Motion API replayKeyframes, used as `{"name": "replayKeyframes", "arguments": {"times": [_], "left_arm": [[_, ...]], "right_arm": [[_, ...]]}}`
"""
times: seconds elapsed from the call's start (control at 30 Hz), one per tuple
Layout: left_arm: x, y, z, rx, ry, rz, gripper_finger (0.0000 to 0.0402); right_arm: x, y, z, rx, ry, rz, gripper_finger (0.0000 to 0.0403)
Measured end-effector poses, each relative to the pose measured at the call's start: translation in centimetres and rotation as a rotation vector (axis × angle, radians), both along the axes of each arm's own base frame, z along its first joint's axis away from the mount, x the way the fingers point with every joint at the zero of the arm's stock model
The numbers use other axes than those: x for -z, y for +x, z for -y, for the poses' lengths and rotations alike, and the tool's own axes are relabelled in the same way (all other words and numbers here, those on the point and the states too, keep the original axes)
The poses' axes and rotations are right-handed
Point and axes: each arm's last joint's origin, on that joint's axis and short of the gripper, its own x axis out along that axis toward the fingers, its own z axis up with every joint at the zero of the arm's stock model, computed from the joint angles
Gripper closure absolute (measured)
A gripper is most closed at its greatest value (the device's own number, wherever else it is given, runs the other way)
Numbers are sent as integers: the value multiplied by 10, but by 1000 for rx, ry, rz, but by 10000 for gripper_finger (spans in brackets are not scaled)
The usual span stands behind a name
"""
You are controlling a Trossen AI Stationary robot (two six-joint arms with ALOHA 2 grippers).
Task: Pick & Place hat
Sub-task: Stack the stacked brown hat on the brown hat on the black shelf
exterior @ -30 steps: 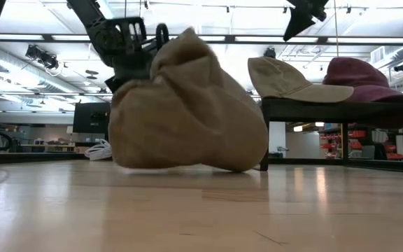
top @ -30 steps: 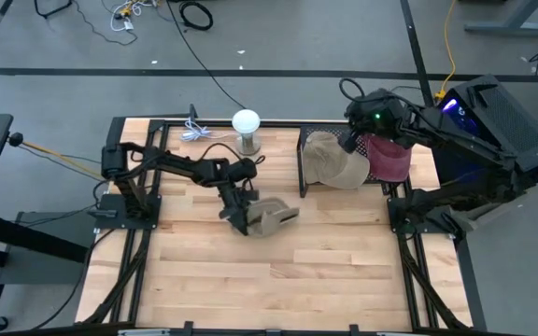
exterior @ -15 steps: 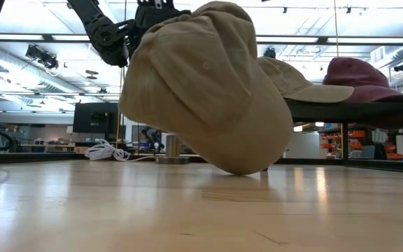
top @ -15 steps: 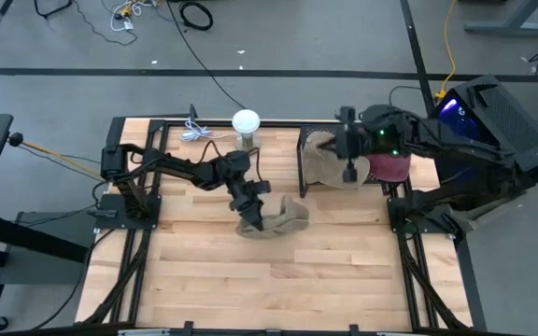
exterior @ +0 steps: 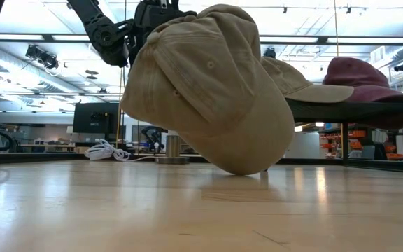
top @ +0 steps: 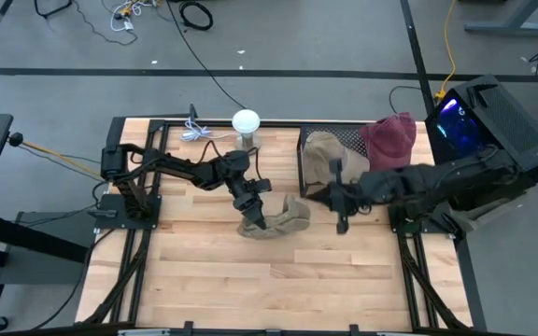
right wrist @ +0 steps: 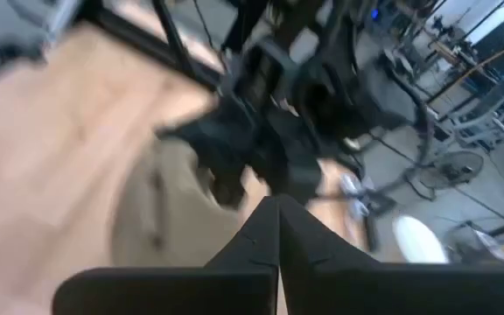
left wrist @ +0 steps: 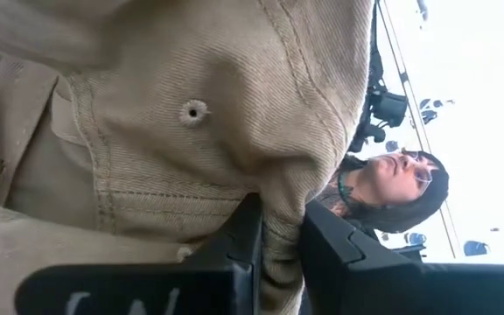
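A tan hat (exterior: 208, 91) stands tilted over the middle of the table, its lowest part (exterior: 243, 170) on the wood. My left gripper (top: 258, 217) reaches in from the table's left and is shut on it. My right gripper (top: 332, 198) hovers shut with nothing in it, just right of the hat (top: 283, 221) and in front of the rack. In the right wrist view its joined fingers (right wrist: 278, 229) point at the blurred hat (right wrist: 151, 219) and my left arm. A second tan hat (top: 323, 154) and a maroon hat (top: 390, 140) rest on the black rack (top: 304, 173). My left gripper pinches a fold of the hat's crown at its lower edge (left wrist: 280, 188) between its two fingers (left wrist: 239, 236). The fingers come in about level from the table's left. The hat hangs tilted from the hold, with its lower part (exterior: 243, 170) touching the table.
A white round stand (top: 246, 122) and a coiled white cable (top: 194, 133) sit at the far edge. The rack fills the far right corner. Bare wood lies along the near side. A person (left wrist: 392, 179) shows beyond the table in the left wrist view.
My right gripper has swung from above the rack toward the table's middle and down, ending close to the right of the held hat. My left gripper first rose and rolled, tipping the hat up off its flat side, then kept still.
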Motion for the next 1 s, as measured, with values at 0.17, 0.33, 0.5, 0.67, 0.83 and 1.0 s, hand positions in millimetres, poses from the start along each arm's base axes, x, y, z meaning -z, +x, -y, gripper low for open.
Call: {"name": "replayKeyframes", "arguments": {"times": [0.17,0.33,0.5,0.67,0.83,1.0], "left_arm": [[-1,0,0,-3,2,6,350],[-1,1,0,-24,-6,-3,350],[-2,2,-1,-56,-16,-15,350],[-4,2,-1,-82,-38,-33,350],[-8,3,-1,-84,-56,-19,350],[-9,3,-1,-87,-65,-18,350]], "right_arm": [[2,1,-20,-48,109,58,402],[2,4,-27,-65,146,82,370],[4,16,-35,-159,199,109,291],[13,34,-39,-183,172,128,195],[38,58,-34,-111,110,69,126],[60,74,-22,-40,131,-17,101]]}}
